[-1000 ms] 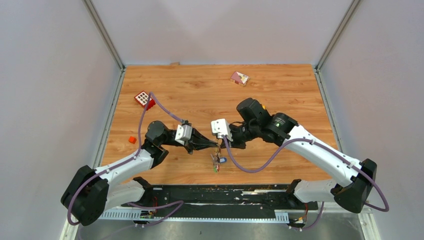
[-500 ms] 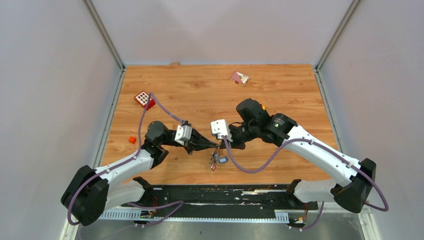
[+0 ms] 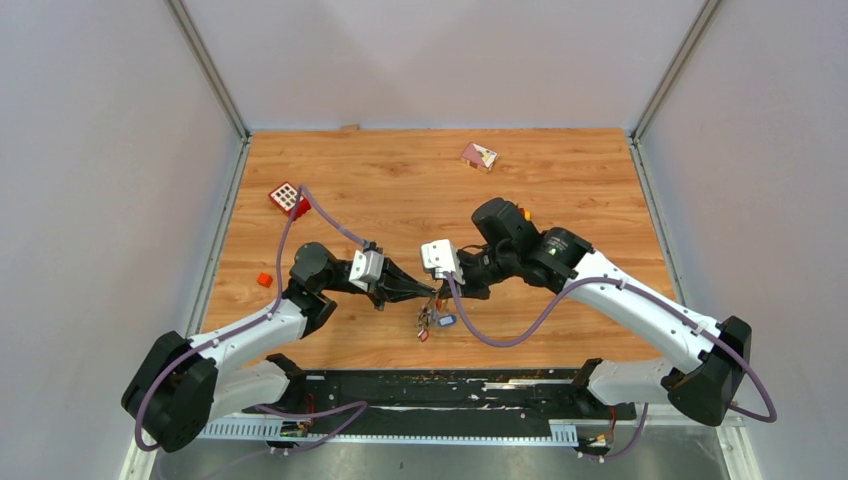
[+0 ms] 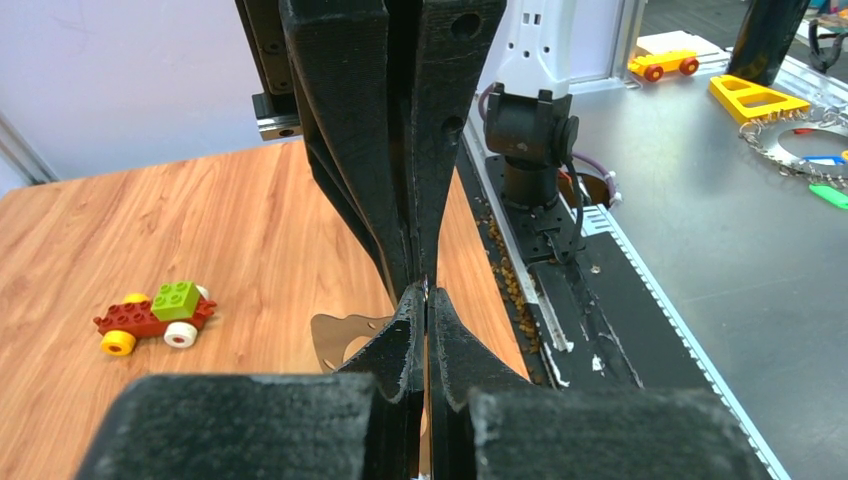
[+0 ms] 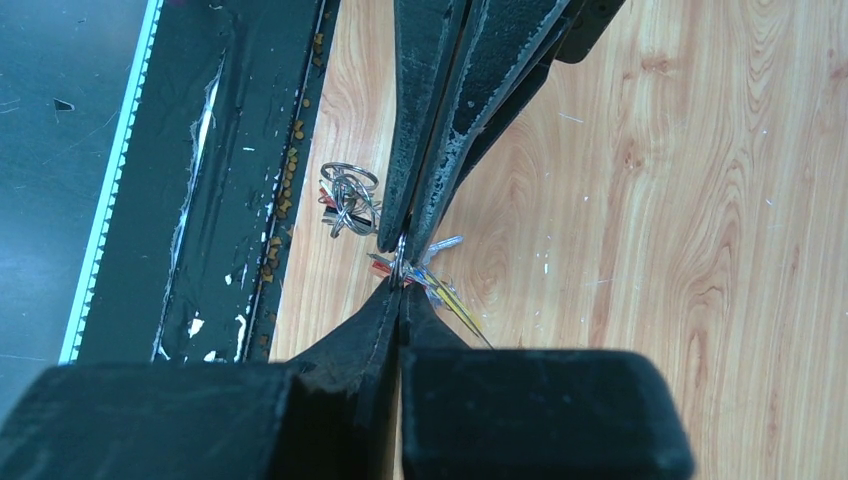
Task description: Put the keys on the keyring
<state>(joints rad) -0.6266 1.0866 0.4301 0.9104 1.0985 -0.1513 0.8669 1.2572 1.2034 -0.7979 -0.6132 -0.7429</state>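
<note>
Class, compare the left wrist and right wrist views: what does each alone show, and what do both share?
Left wrist only: a brick toy car and a toothed silver ring on the metal bench. Right wrist only: the keys and a bundle of wire rings. Both: the left claw and right claw shut, tip to tip, over the wooden table.

White arms [image 3: 250,335], black joints [image 3: 312,266], black grippers [image 3: 430,291], purple cables [image 3: 505,338].
</note>
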